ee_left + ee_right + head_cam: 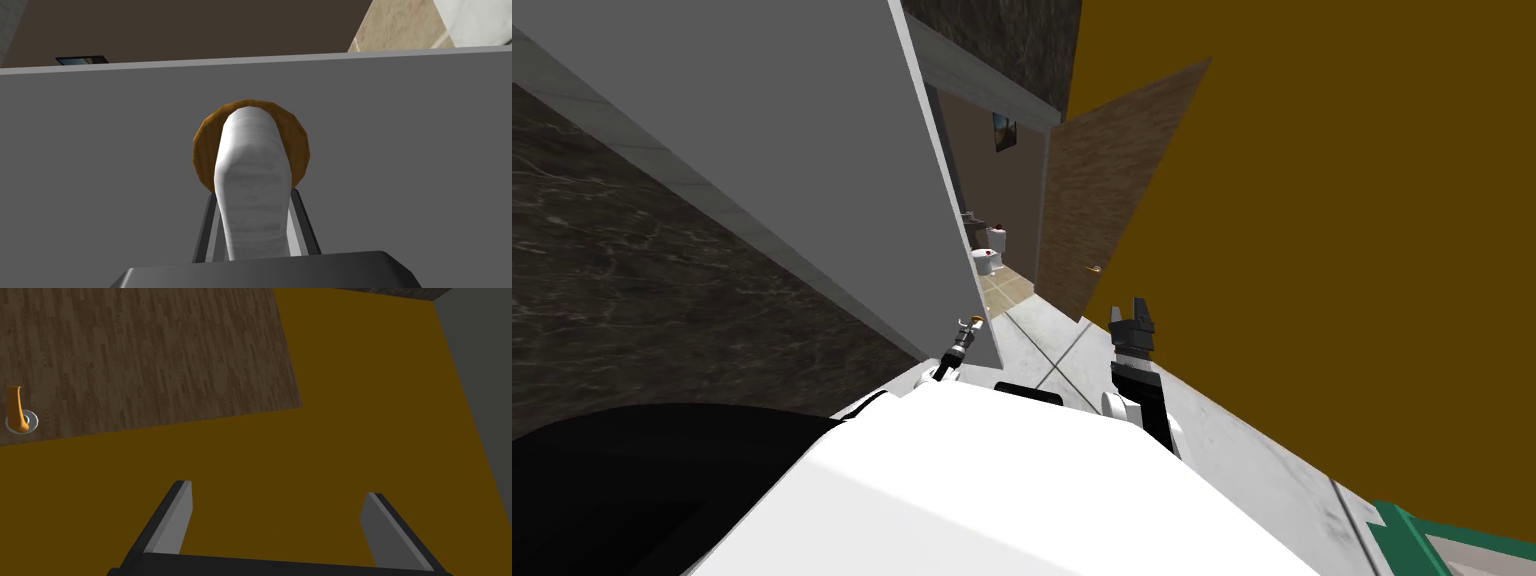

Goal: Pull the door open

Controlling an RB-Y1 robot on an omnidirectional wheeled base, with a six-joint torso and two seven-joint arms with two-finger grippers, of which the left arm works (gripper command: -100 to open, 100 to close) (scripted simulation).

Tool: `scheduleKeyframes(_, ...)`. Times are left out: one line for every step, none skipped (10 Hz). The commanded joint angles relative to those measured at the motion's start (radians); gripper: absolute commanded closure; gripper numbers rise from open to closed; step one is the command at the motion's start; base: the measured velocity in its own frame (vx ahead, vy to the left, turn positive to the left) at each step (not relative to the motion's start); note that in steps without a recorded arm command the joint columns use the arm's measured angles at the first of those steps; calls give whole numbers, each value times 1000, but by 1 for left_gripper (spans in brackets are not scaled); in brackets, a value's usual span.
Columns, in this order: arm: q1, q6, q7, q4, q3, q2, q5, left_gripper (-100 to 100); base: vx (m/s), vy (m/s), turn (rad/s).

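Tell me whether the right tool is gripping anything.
No, the right tool stands open, with nothing between its fingers.

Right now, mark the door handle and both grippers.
door handle [252, 160]: left wrist view, middle of the white lever.
left gripper [254, 197]: left wrist view, between fingertips.
right gripper [277, 489]: right wrist view, between fingertips.

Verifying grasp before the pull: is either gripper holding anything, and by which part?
Left gripper is shut on the white lever handle of the grey door, fingers pressing the lever's sides, short of its round brown plate. Right gripper is open, holding nothing.
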Motion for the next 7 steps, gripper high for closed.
scheduleKeyframes(16, -26, 19, 8, -6, 18, 0, 100, -95, -11, -226)
scheduleKeyframes(16, -26, 19, 8, -6, 18, 0, 100, -117, -12, -98)
scheduleKeyframes(26, -44, 31, 14, -10, 31, 0, 100, -119, -9, -105)
scheduleKeyframes(32, -54, 38, 17, -12, 37, 0, 100, -116, 12, -119)
scheduleKeyframes(45, -74, 53, 23, -16, 52, 1, 100, -151, 15, -179)
scheduleKeyframes(51, -85, 60, 26, -19, 59, 1, 100, -142, 13, -121)
scheduleKeyframes(64, -106, 76, 33, -23, 74, 1, 100, -141, 32, -142)
